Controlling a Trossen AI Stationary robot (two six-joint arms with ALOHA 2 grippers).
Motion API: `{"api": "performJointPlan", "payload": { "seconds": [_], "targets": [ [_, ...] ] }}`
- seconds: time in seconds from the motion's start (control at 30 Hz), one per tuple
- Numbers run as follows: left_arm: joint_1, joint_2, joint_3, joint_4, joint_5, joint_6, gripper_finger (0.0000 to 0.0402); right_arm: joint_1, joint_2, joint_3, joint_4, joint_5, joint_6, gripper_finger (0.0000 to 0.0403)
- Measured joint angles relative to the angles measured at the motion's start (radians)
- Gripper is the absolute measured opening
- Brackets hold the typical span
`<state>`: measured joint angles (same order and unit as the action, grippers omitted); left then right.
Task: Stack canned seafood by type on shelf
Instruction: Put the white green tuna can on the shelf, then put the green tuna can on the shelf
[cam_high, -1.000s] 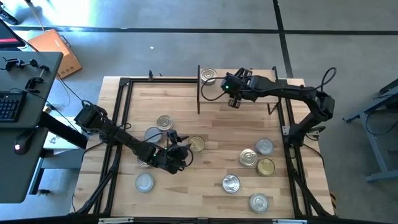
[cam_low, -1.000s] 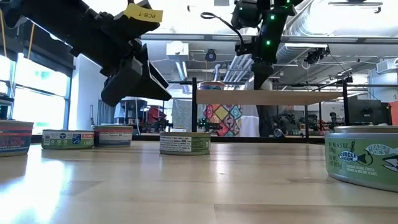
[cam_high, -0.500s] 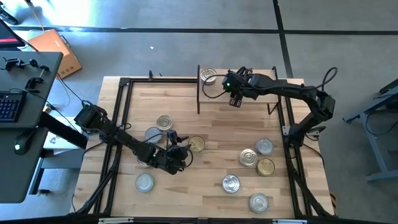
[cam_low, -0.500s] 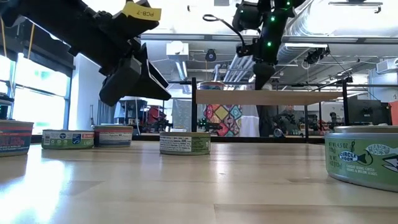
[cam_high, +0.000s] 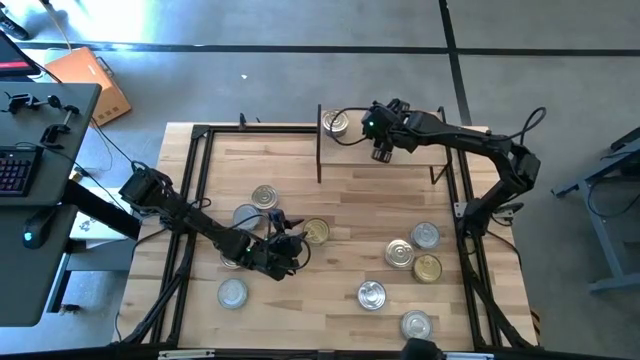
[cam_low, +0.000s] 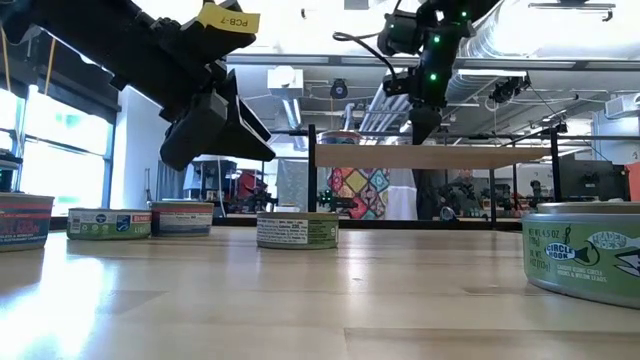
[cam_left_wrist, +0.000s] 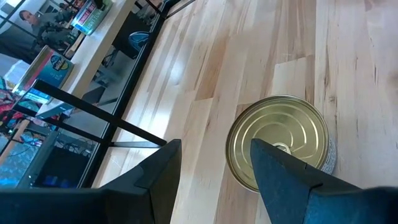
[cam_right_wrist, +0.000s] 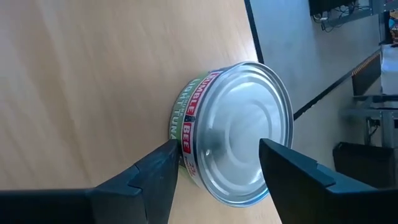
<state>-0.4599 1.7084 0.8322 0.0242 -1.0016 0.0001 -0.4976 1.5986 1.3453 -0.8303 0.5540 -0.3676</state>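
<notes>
The right gripper (cam_high: 381, 152) hung above the shelf (cam_high: 420, 143), its two fingers (cam_right_wrist: 155, 168) spread apart with nothing between them. Just ahead of its tips, a silver tin (cam_right_wrist: 233, 134) with a red and green label sat on the shelf's light wood; the fingers stood apart from it, not touching. From above, that tin (cam_high: 336, 123) lay near the shelf's far edge, hidden under the gripper. In the level view, the right gripper (cam_low: 422, 122) pointed down just over the shelf board (cam_low: 480, 156).

The left gripper (cam_high: 291, 243) hovered low over the table (cam_high: 340, 200), tipped toward a gold-toned tin (cam_left_wrist: 280, 144). Its fingers (cam_left_wrist: 283, 171) were also parted and empty, and the gold-toned tin stood on the wood just ahead of and between them; I could not tell whether one finger brushed its rim. Overhead, this tin (cam_high: 316, 232) sat right beside the gripper's tip.

Two silver tins (cam_high: 265, 196) lay just behind the left gripper, alongside its arm, and another (cam_high: 232, 292) sat near the table's front edge. Five more tins (cam_high: 399, 252) stood in a loose cluster well apart from both grippers, below the right arm's base
</notes>
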Motion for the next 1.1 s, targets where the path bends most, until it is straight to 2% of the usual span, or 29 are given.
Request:
{"api": "performJointPlan", "payload": {
  "seconds": [0.2,0.47,0.67,0.83,0.97,1.1],
  "targets": [
    [0.000,0.000,0.000,0.000,0.000,0.000,0.0186,0.010,-0.001,0.000,-0.002,0.086,0.015,0.0215],
    [0.000,0.000,0.000,-0.001,0.005,-0.013,0.0186,0.070,-0.003,0.059,-0.099,0.072,0.083,0.0215],
    [-0.007,0.000,0.000,-0.004,0.006,-0.026,0.0186,0.155,-0.036,0.076,-0.129,-0.083,0.153,0.0215],
    [-0.020,0.000,0.000,-0.003,0.006,-0.025,0.0186,0.272,-0.068,0.075,-0.086,-0.125,0.239,0.0202],
    [-0.020,0.000,0.000,-0.004,0.005,-0.026,0.0186,0.394,-0.072,0.011,0.018,-0.180,0.263,0.0188],
    [-0.020,0.000,0.000,-0.003,0.018,-0.034,0.0186,0.528,-0.072,-0.128,0.211,-0.228,0.309,0.0175]
  ]
}}
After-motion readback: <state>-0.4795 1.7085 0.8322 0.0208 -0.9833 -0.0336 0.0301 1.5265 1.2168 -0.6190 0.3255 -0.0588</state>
